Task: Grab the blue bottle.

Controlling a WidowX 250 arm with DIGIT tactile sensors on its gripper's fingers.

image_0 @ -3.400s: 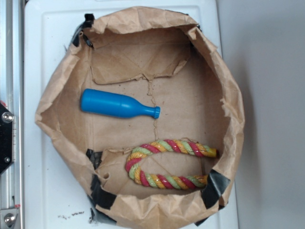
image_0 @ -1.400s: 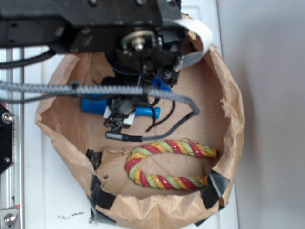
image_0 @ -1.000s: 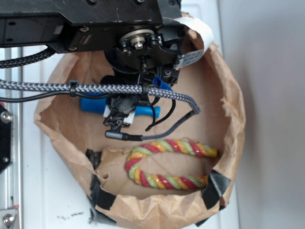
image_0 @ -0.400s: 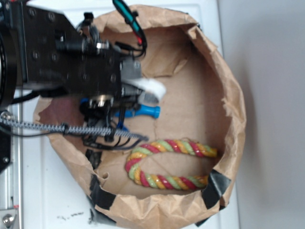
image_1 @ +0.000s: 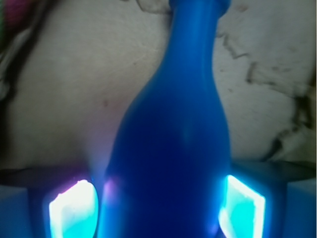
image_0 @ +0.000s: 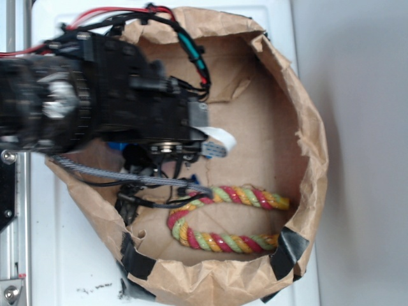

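Blue bottle tight between hand pads.

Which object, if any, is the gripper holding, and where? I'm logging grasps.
The small bright blue plastic bottle, by its wide cylindrical body, between the gripper fingers.
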